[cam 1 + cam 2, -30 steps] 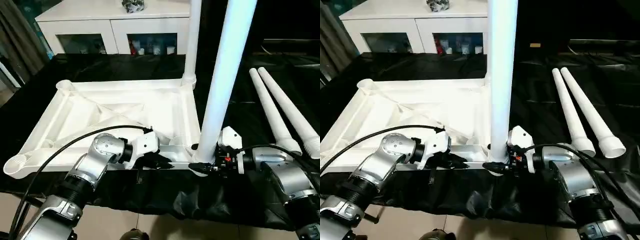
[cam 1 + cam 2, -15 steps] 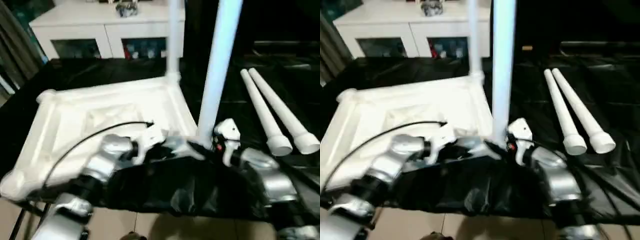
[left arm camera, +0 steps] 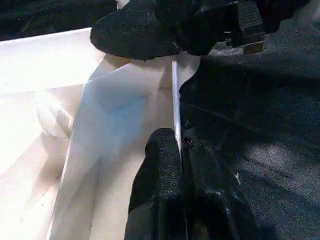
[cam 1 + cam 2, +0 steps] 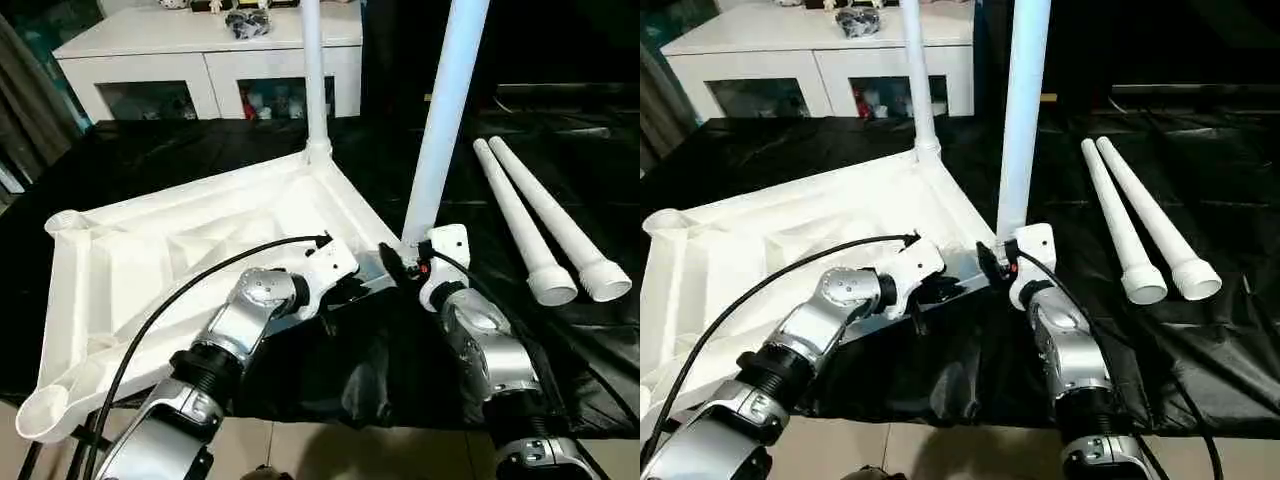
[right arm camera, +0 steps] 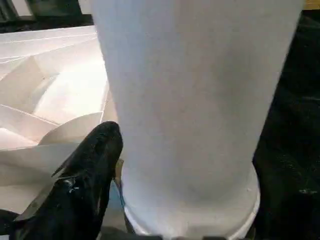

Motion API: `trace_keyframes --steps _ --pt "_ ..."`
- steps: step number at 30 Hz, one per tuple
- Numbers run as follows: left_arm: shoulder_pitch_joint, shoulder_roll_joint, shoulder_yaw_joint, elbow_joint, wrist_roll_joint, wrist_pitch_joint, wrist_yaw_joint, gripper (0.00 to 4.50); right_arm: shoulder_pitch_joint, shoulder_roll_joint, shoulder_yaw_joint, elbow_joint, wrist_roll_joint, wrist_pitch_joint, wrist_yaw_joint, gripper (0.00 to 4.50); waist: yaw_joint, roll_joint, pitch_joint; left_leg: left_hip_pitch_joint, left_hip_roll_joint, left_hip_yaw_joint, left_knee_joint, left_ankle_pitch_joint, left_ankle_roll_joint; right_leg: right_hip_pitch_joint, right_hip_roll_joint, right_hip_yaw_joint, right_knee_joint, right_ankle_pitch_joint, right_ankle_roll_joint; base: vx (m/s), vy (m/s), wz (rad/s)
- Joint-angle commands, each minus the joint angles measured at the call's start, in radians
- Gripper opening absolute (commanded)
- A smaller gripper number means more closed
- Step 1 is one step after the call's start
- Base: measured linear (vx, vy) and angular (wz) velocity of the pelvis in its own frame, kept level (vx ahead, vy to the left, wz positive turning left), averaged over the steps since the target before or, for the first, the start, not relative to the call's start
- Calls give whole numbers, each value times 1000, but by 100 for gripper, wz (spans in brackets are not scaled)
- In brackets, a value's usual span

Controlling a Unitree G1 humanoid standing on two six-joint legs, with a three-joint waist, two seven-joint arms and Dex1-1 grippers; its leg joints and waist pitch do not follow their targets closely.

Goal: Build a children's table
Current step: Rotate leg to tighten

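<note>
The white tabletop (image 4: 150, 260) lies ribbed side up and askew on the black cloth. One white leg (image 4: 313, 80) stands upright in its far corner socket. A second leg (image 4: 445, 120) stands in the corner nearest my grippers. My left gripper (image 4: 345, 290) is shut on the tabletop's thin rim (image 3: 175, 95), one finger (image 3: 160, 165) on each side of it. My right gripper (image 4: 400, 265) is loosening around the flared base of the second leg (image 5: 195, 125), with one black finger (image 5: 85, 170) showing beside it. Two more legs (image 4: 520, 215) lie side by side on the right.
A white cabinet (image 4: 200, 50) with glass doors stands behind the table. The black cloth (image 4: 400, 370) hangs in folds over the front edge. The tabletop's open corner socket (image 4: 45, 412) juts past that edge at the lower left.
The tabletop has swung round with both upright legs. The held corner has moved away from me, and the left corner now pokes over the front edge. The left gripper kept its hold; the right one is loosening.
</note>
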Motion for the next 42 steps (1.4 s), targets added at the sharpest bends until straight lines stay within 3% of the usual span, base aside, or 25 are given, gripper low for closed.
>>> trace_keyframes --steps 1,5,6,8,11,12,15,17,18,20,23,30,34,35,36,38,40,41,42 --pt "-8 -11 -34 -38 -22 -50 -49 0 -11 12 97 -15 13 -24 111 387 1 -19 -57 14 46 -23 -85 -359 18 29 -61 36 -87 -329 -170 0 0 0" --pt "9 22 -24 -58 -44 -59 -104 0 -11 -46 102 -19 33 -20 235 387 7 -22 -59 9 47 -17 -77 -291 52 31 -63 38 -81 -286 -193 0 0 0" --pt "21 40 -12 -78 -67 -54 -138 0 -5 -87 118 -31 40 -19 323 387 8 -31 -61 8 49 -14 -72 -255 68 33 -62 38 -78 -256 -203 0 0 0" --pt "30 56 -7 -92 -80 -53 -165 0 1 -119 134 -42 45 -22 391 387 13 -25 -68 3 51 -15 -66 -187 91 39 -61 35 -63 -171 -224 0 0 0" --pt "54 101 -4 -123 -106 -54 -242 0 22 -201 176 -86 77 -10 578 387 15 -22 -70 1 52 -14 -60 -142 122 41 -56 31 -53 -88 -249 0 0 0" --pt "65 131 -8 -139 -118 -57 -288 0 33 -249 196 -121 104 9 683 387 21 -25 -72 -1 53 -12 -53 -122 149 41 -55 30 -45 -33 -261 0 0 0" --pt "71 180 -13 -147 -128 -71 -358 0 35 -310 224 -142 119 14 815 387 25 -20 -75 0 56 -14 -50 -116 166 37 -53 29 -40 -17 -273 0 0 0" --pt "71 190 -14 -147 -127 -74 -371 0 34 -321 230 -142 118 9 836 387 32 -19 -76 3 58 -12 -47 -122 165 31 -52 30 -39 -19 -281 0 0 0" --pt "70 198 -15 -146 -125 -78 -378 0 31 -326 234 -140 116 4 848 373 37 -19 -69 2 59 -11 -53 -166 147 27 -54 31 -45 -79 -278 0 0 0" --pt "67 209 -15 -143 -124 -81 -390 0 25 -333 240 -134 111 2 862 353 37 -21 -66 5 58 -11 -58 -213 117 28 -55 33 -50 -146 -267 0 0 0" --pt "60 228 -13 -140 -125 -82 -410 0 12 -351 260 -127 113 8 914 332 38 -25 -65 6 59 -11 -61 -230 91 28 -56 35 -53 -185 -254 0 0 0" --pt "44 241 -11 -117 -130 -94 -425 0 -1 -359 280 -115 103 9 952 282 39 -23 -69 1 55 -11 -54 -181 105 30 -57 34 -47 -134 -261 0 0 0" --pt "47 229 -9 -115 -132 -87 -416 0 9 -350 274 -135 110 22 935 274 39 -13 -70 3 56 -13 -54 -195 100 29 -55 33 -47 -137 -263 0 0 0" --pt "47 227 -9 -115 -132 -86 -415 0 13 -349 273 -138 111 22 931 273 38 -16 -69 3 56 -12 -55 -205 96 29 -54 33 -49 -144 -262 0 0 0" --pt "51 205 -10 -108 -128 -73 -380 0 45 -332 255 -162 115 31 873 273 37 -5 -68 6 57 -13 -56 -216 89 28 -53 34 -51 -142 -261 0 0 0" --pt "51 193 -11 -104 -123 -66 -357 0 60 -320 243 -171 115 36 835 272 36 -10 -69 5 56 -14 -59 -227 80 30 -53 34 -50 -141 -259 0 0 0" --pt "45 152 -20 -91 -90 -38 -268 0 85 -265 207 -165 85 45 676 272 35 -24 -64 7 56 -13 -63 -250 71 27 -55 35 -57 -185 -252 0 0 0" --pt "44 149 -19 -89 -89 -37 -262 0 85 -261 205 -163 84 44 668 272 32 -18 -60 7 52 -14 -66 -279 53 27 -56 34 -61 -260 -237 0 0 0" --pt "28 102 -12 -64 -72 -18 -175 0 83 -193 173 -127 62 42 526 272 27 -17 -55 12 51 -13 -68 -316 29 20 -57 37 -71 -335 -216 0 0 0"
